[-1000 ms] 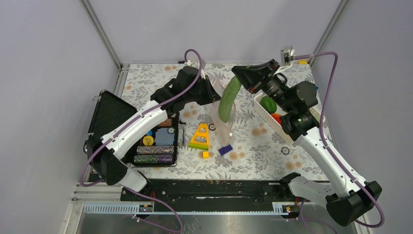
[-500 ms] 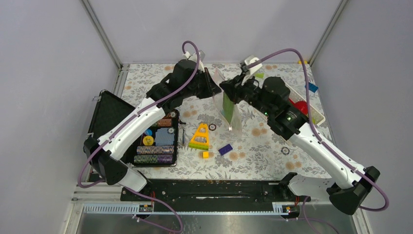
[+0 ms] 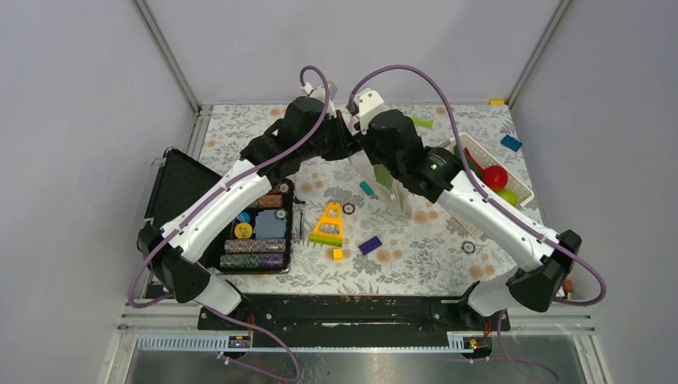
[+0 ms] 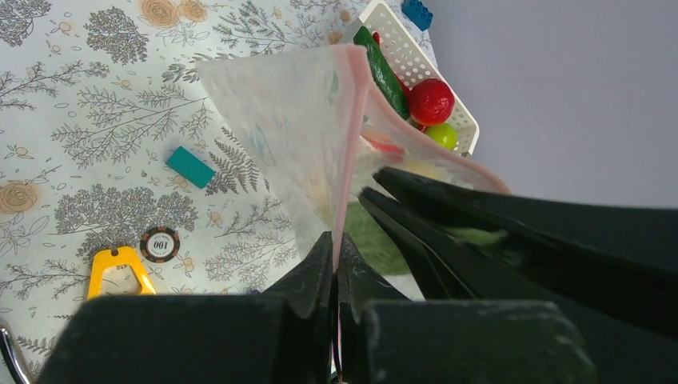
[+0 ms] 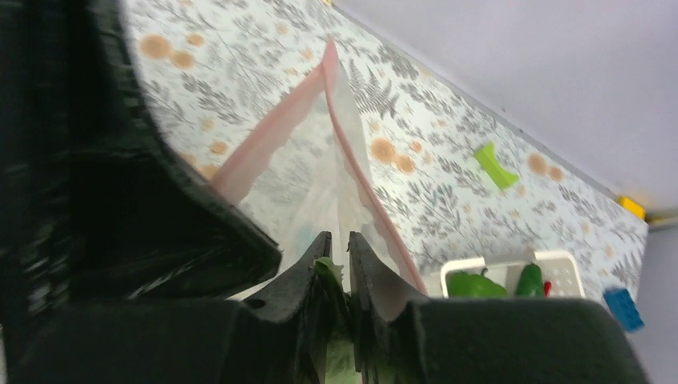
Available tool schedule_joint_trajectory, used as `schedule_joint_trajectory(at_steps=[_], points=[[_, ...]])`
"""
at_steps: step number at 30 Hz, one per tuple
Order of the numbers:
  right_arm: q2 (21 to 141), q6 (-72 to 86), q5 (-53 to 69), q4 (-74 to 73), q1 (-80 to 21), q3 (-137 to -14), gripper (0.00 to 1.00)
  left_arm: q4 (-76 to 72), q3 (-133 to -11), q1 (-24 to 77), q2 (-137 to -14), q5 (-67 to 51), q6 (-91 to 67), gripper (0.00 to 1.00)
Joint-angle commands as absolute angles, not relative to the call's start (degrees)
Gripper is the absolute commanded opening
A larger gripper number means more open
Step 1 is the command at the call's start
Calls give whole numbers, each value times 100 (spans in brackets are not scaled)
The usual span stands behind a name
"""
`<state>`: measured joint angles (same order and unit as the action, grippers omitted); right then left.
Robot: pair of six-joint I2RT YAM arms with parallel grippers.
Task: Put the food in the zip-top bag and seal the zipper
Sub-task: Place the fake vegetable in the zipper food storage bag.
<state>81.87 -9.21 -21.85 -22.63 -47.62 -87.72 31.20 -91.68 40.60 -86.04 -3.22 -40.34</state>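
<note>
The clear zip-top bag point(image 3: 397, 194) hangs upright at the table's middle with its mouth open. My left gripper point(image 3: 345, 148) is shut on the pinkish zipper point(image 4: 349, 160) at the mouth edge, as the left wrist view point(image 4: 336, 248) shows. My right gripper point(image 3: 377, 164) is shut on the long green cucumber point(image 3: 383, 177) and holds it down inside the bag point(image 5: 320, 184); the cucumber's tip point(image 5: 328, 268) shows between its fingers. A red ball fruit point(image 3: 494, 176) and green pieces point(image 3: 505, 194) lie in the white basket point(image 3: 480, 148).
The basket stands at the right with a green pepper point(image 5: 472, 284) in it. An open black case point(image 3: 256, 232) of chips lies at the left. A yellow triangular toy point(image 3: 329, 224), a teal brick point(image 3: 366, 188), a blue brick point(image 3: 369, 246) and a poker chip point(image 4: 160, 242) lie near the bag.
My right arm has swung left from the basket and lowered the cucumber into the bag's open mouth. My left gripper has kept hold of the bag's edge.
</note>
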Motion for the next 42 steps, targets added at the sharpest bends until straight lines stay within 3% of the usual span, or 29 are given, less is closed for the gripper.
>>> schedule_joint_trajectory(at_steps=[1, 15, 20, 31, 39, 42], points=[[8505, -937, -3208, -2993, -4799, -9285, 0, 2752, -9161, 4034, -8311, -319, -3859, 0], [9696, -520, -3728, -3362, -4790, -10063, 3, 2084, -8355, 4047, -7836, -1058, -3685, 0], [9619, -332, -3354, -3370, -4791, -10150, 22, 2125, -8253, 4053, -7813, -750, -3740, 0], [8305, -469, -774, -3199, -4790, -9565, 67, 2087, -8249, 4048, -7852, -556, -3882, 0], [7817, -709, -350, -3188, -4789, -9728, 84, 2135, -8250, 4048, -7849, -334, -3921, 0], [7532, -691, -732, -3134, -4779, -9594, 98, 2184, -8259, 4044, -7841, -228, -3871, 0]])
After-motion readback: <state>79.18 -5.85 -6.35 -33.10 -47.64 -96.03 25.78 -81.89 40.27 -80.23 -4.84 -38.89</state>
